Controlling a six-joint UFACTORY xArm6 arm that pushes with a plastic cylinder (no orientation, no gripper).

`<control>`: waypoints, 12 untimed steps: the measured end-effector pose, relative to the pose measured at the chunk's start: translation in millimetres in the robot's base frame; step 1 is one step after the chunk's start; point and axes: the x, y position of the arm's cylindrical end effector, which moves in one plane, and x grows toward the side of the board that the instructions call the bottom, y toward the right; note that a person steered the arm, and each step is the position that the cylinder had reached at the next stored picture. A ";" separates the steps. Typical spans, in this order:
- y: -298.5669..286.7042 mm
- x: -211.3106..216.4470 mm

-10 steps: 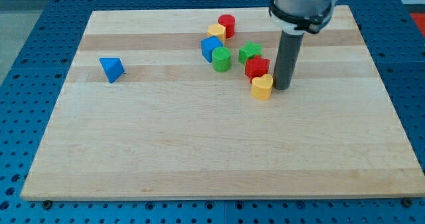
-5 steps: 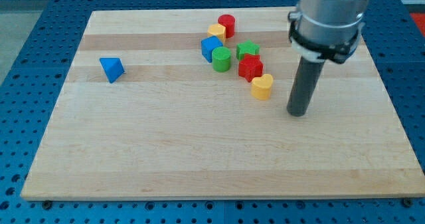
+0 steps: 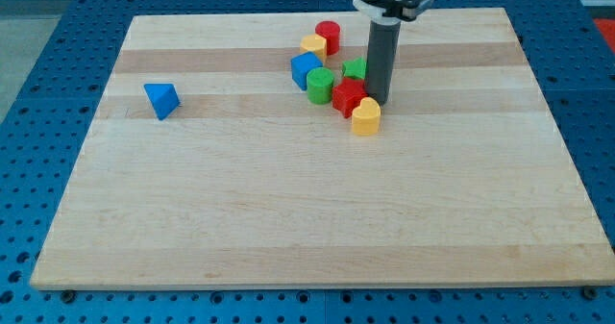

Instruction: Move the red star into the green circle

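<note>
The red star (image 3: 348, 97) lies near the top middle of the wooden board (image 3: 307, 209), touching the green cylinder (image 3: 320, 86) on its left. My tip (image 3: 380, 100) stands just right of the red star, close against it. A green star (image 3: 356, 69) sits right behind the red star, partly hidden by the rod. A yellow heart (image 3: 365, 118) lies just below the red star and below-left of my tip.
A blue cube (image 3: 305, 68), a yellow block (image 3: 312, 45) and a red cylinder (image 3: 329, 36) cluster above the green cylinder. A blue triangular block (image 3: 161, 99) lies alone at the left.
My tip swung out to the lower right, then came back up-left beside the red star. The red star and yellow heart have shifted left; the star now touches the green cylinder.
</note>
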 end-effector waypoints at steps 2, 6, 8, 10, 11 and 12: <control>57.2 66.9; 19.9 81.4; -19.5 40.0; -23.3 12.7; -26.3 -6.3; -31.3 -39.1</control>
